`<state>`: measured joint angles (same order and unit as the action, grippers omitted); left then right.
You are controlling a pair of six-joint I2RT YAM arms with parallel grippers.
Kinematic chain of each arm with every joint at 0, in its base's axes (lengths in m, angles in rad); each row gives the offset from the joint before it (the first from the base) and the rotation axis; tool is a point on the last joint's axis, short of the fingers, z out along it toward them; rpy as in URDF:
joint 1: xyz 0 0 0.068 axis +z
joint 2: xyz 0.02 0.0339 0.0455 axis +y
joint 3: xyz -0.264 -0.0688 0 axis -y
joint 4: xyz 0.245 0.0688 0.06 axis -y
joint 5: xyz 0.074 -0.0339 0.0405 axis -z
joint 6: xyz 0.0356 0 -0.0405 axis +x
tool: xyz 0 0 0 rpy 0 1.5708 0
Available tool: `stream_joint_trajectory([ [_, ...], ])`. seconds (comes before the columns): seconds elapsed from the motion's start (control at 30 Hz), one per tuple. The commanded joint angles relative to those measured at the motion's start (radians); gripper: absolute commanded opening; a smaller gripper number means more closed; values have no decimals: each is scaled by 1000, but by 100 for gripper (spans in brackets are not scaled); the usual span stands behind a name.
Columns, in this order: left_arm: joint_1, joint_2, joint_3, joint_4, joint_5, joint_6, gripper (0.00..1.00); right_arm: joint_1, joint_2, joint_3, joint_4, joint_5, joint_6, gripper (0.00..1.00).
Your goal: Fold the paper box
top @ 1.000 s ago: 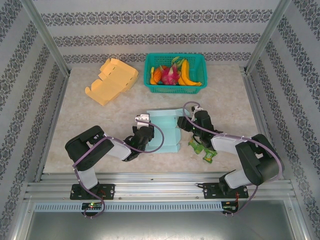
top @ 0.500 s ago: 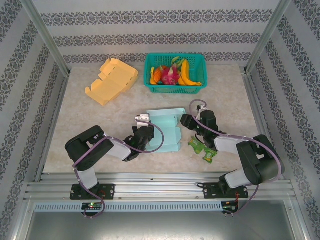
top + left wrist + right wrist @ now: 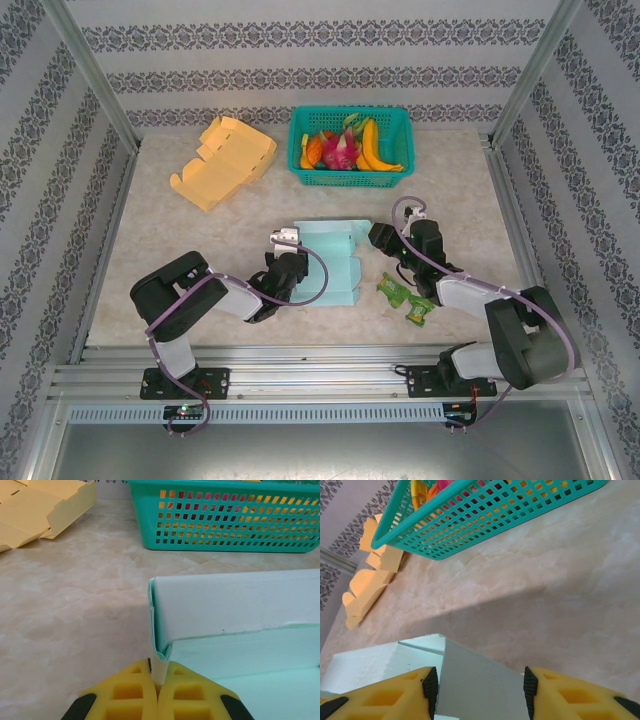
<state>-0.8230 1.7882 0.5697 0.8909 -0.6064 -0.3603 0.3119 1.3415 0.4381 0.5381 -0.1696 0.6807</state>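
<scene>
Paper box (image 3: 328, 262), pale blue and part-formed, lies on the table (image 3: 180, 250) at mid-width and rather toward the near edge, between the two grippers. Its far wall stands upright in the left wrist view. The left gripper (image 3: 290, 262) is at the box's left side, jaws closed tight on a thin upright flap at the box's left corner, with the yellow fingertips (image 3: 135, 692) meeting around the paper. The right gripper (image 3: 378, 238) stands just beside the box's right edge with its jaws about half apart. In the right wrist view a grey-white panel of the box shows in the gap between them, and contact with either finger cannot be confirmed. A green basket (image 3: 350, 147) holding fruit (image 3: 345, 145) sits at the far edge near mid-width. A flattened yellow carton (image 3: 225, 160) lies toward the far-left corner. Two green packets (image 3: 405, 298) lie near the right arm, to the right of the box and apart from it. Against the frame one second earlier, the right gripper has drawn away to the right and slightly farther back; it then overlapped the box's right flap. The box's right outline now reads narrower. The left gripper and its hold are unchanged.
</scene>
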Motion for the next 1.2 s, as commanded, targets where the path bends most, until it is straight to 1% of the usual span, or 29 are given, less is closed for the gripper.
stream_joint_trajectory([
  [0.0,-11,2,-9,-67,28,-2,0,30,2,41,-72,39,-52,51],
  [0.33,-11,-3,-4,-76,37,-5,0,136,157,123,-76,90,-87,52],
  [0.53,-11,-3,-7,-72,36,-6,0,175,211,140,-42,75,-90,52],
  [0.63,-11,-2,-8,-73,30,-5,0,177,192,131,-42,84,-83,52],
  [0.77,-11,-5,-7,-80,14,-5,0,175,135,107,-84,129,-96,53],
  [0.97,-11,-6,-9,-84,4,-4,0,146,4,35,-152,204,-122,56],
  [1.07,-10,-7,-7,-85,12,-4,0,115,-48,-2,-154,189,-133,57],
  [1.17,-11,-10,-8,-89,18,-2,0,60,-79,-42,-120,141,-165,57],
])
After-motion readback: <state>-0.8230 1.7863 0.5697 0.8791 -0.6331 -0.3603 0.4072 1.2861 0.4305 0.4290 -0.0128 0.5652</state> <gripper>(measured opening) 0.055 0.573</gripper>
